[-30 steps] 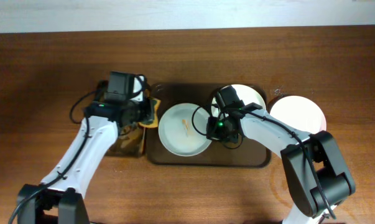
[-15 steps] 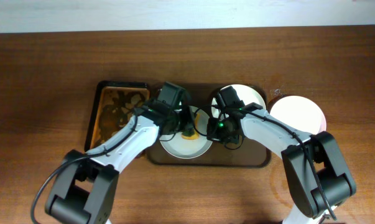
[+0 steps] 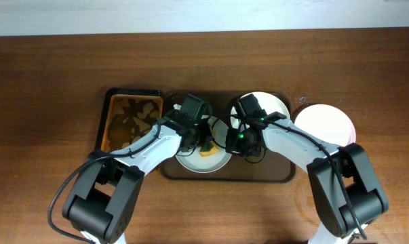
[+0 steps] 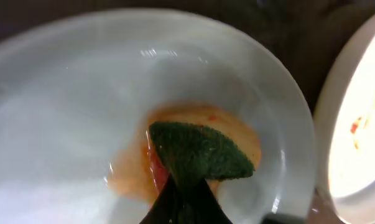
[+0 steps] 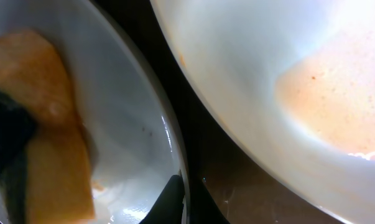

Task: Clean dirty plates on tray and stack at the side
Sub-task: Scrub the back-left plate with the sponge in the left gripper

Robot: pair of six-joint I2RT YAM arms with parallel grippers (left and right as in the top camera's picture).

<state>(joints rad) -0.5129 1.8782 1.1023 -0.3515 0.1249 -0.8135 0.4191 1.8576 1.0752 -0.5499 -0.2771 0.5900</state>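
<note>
The dark brown tray [image 3: 224,173] holds a pale plate [image 3: 188,157] at the left and a white plate [image 3: 266,106] at the back right, stained orange [image 5: 311,87]. My left gripper [image 3: 201,140] is shut on a green and yellow sponge [image 4: 199,154] and presses it onto the pale plate [image 4: 69,112], in smeared orange sauce. My right gripper [image 3: 234,140] is shut on that plate's right rim [image 5: 175,163]. In the right wrist view the sponge [image 5: 47,155] shows at the left. A third white plate [image 3: 325,126] lies on the table right of the tray.
A smaller black-rimmed amber tray [image 3: 127,120] stands left of the brown tray. Both arms cross over the brown tray's middle. The stained white plate [image 4: 355,124] lies close beside the pale one.
My left gripper has come from the amber tray to the pale plate with the sponge. The thin sauce streak is now a smear. The right gripper has stayed on the rim.
</note>
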